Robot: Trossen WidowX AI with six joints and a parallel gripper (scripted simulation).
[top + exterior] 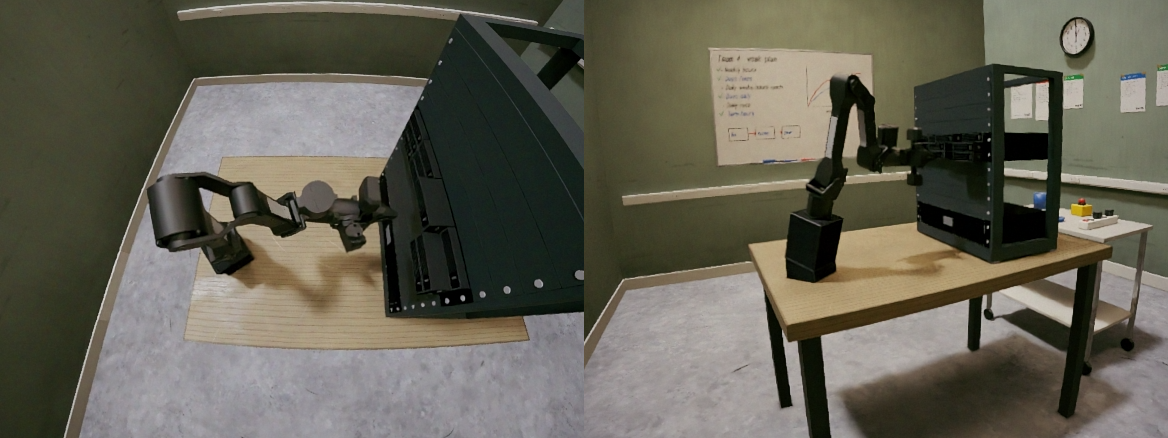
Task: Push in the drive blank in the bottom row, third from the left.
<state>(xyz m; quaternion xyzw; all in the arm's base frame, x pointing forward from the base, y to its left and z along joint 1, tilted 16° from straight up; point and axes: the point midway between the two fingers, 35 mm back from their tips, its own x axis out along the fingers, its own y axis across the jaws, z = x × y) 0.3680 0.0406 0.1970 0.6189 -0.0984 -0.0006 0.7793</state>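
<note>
Reaching level toward the rack on the table, gripper fully closed, gripping nothing, fingertips just short of the drive-blank rows.

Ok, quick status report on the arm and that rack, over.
Gripper shut, holding nothing, tip just short of the drive-blank band of the dark green open-frame rack. Rack upright on the wooden table. Nothing between arm and rack.

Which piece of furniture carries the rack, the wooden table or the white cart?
The wooden table: the rack stands on it; the white cart stands behind.
</note>
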